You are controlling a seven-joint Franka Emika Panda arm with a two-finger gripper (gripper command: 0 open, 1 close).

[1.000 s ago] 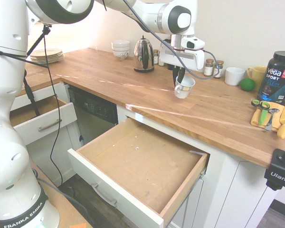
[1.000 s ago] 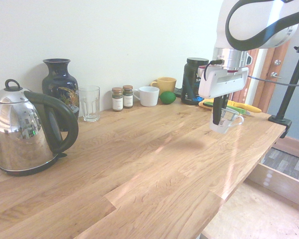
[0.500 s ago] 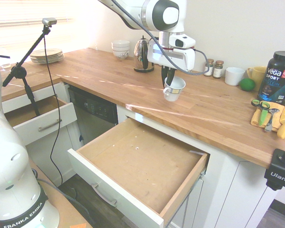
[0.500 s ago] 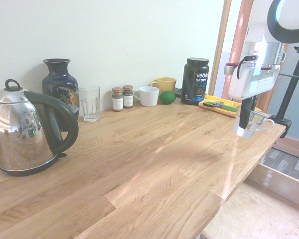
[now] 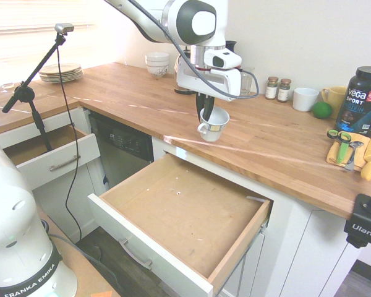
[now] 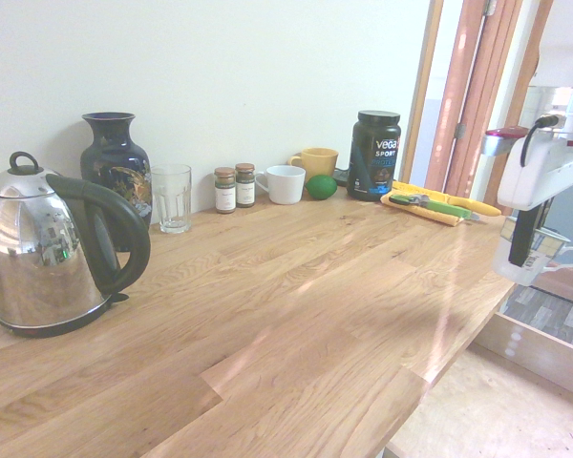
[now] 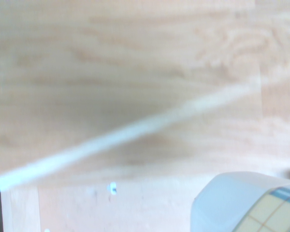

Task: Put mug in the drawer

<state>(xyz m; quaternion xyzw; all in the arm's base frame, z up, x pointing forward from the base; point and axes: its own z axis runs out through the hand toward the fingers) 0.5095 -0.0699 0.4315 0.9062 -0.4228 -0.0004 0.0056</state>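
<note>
Above the countertop's (image 5: 278,145) front edge, the gripper (image 5: 205,114) is pointing straight down, its fingers clamping the rim of the mug (image 5: 213,124), which is hanging clear of the wood. At five o'clock from the mug in the first exterior view, the drawer (image 5: 184,210) is standing open and bare. With only one wall being pinched, the mug risks tilting or slipping during lowering, or clipping the counter edge if the descent starts too early.
</note>
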